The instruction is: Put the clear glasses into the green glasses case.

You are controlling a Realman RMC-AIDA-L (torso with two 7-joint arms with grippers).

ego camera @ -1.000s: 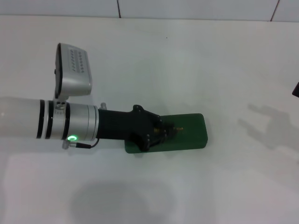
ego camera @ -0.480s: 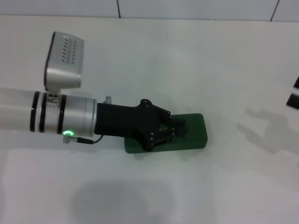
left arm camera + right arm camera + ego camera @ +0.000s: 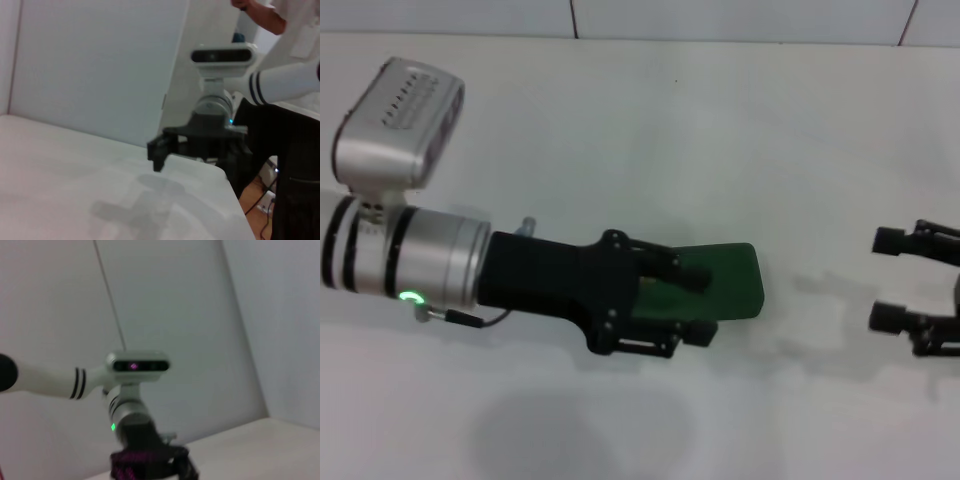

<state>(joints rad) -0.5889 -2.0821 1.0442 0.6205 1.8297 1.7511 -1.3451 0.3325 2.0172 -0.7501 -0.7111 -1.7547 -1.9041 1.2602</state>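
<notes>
Matt green glasses case (image 3: pixel 735 285) on a smooth white table (image 3: pixel 720 130)

A plain white table (image 3: pixel 650 130) is seen, bordered at its far edge by partition panels. One item is found resting directly on it: the green glasses case (image 3: pixel 735 282), laid flat with its lid shut near the middle, partly covered from above by an arm.

Lab: bare white table (image 3: pixel 740 130), partitions (image 3: pixel 90 65).
</notes>
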